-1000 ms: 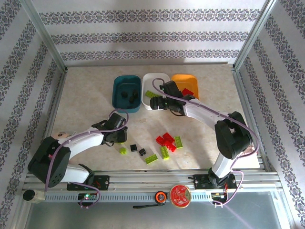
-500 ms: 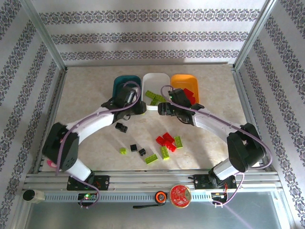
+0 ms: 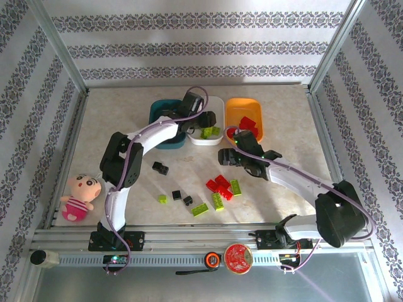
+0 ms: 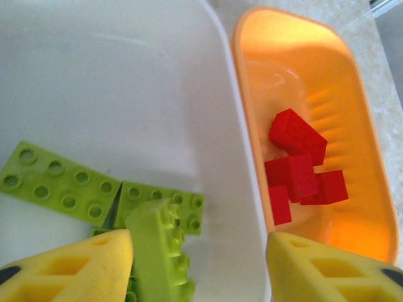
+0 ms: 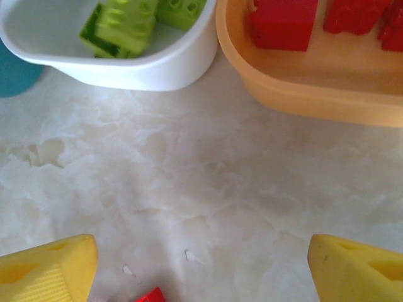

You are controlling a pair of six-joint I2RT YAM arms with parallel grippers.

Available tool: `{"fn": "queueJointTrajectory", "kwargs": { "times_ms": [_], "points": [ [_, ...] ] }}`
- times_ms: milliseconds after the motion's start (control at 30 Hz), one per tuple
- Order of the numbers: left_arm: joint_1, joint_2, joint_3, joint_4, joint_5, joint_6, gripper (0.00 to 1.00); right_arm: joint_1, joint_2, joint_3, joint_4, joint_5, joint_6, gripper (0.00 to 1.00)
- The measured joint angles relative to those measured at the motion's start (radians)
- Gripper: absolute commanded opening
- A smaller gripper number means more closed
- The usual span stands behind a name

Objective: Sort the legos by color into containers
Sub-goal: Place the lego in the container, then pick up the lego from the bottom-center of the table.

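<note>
My left gripper (image 3: pixel 206 123) hangs over the white tray (image 3: pixel 200 141); its jaws stand apart in the left wrist view (image 4: pixel 198 274). A lime green lego (image 4: pixel 157 248) stands on edge against the left finger (image 4: pixel 63 267), clear of the right finger, above flat green legos (image 4: pixel 60 185) on the tray floor (image 4: pixel 126 75). Red legos (image 4: pixel 299 163) lie in the orange tray (image 4: pixel 352 126). Black legos sit in the teal tray (image 3: pixel 158 126). My right gripper (image 3: pixel 228 154) is open over bare table (image 5: pixel 201 270), just short of the white tray (image 5: pixel 126 69) and the orange tray (image 5: pixel 315 94).
Loose on the table lie a red cluster (image 3: pixel 220 184), green legos (image 3: pixel 218 201) (image 3: pixel 199 209) (image 3: pixel 162 199) and black ones (image 3: pixel 160 167) (image 3: pixel 182 197). A red corner (image 5: pixel 148 296) shows by my right fingers. A pink doll (image 3: pixel 79 196) lies at the left.
My left arm swung from the table past the teal tray to the white tray, and its jaws have opened around the green lego. My right gripper drew back from the trays toward the table's middle.
</note>
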Motion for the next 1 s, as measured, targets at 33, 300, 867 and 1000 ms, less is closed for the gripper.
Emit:
{"fn": "queueJointTrajectory", "kwargs": {
  "times_ms": [33,300,867,1000],
  "points": [
    [0.000,0.000,0.010,-0.004,0.003,0.000,0.68,0.000,-0.008,-0.006,-0.006,-0.006,0.004,0.87],
    [0.007,-0.213,-0.210,0.047,0.027,-0.012,0.92,0.025,-0.038,-0.027,-0.079,-0.069,0.014,0.83],
    [0.020,-1.011,-0.981,0.070,-0.077,-0.076,1.00,0.236,0.062,0.100,-0.400,-0.134,-0.062,0.61],
    [0.020,-1.069,-1.010,0.034,-0.102,-0.076,1.00,0.237,0.085,0.124,-0.505,-0.126,-0.073,0.60]
  ]
}}
